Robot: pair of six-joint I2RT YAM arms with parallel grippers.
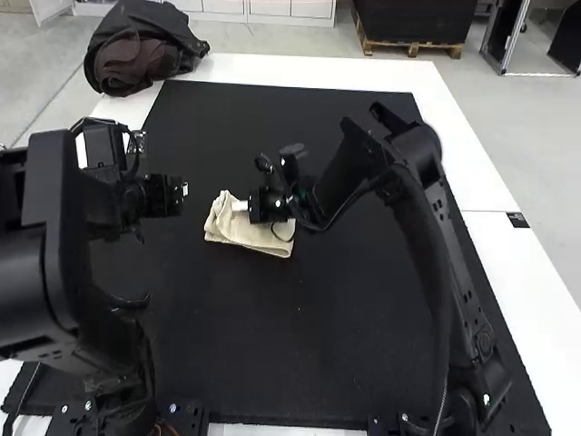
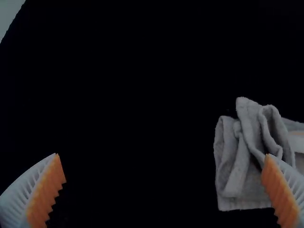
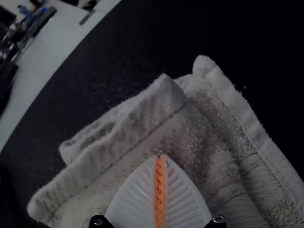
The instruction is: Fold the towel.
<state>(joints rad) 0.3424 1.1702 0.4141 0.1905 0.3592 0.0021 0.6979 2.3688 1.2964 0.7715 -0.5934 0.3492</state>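
Your cream terry towel [image 1: 229, 227] lies loosely folded, with neatening probably left. Your left gripper [image 2: 162, 155] gapes wide, empty; your right gripper [image 3: 161, 156] is closed, any cloth between unclear.

pale grey floor [image 1: 272, 39], white cabinets [image 1: 270, 8], wooden pallet [image 1: 413, 46], white table [image 1: 469, 173], black mat [image 1: 345, 336]

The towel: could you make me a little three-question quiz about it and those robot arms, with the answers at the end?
1. In the high view, which jaws are right at the towel?
a) the left ones
b) the right ones
c) both

2. True or false: the left jaws are closed tight together.

3. Fill in the colour: the towel lies on a ____ mat.

Key: 1. b; 2. false, they stand wide apart; 3. black
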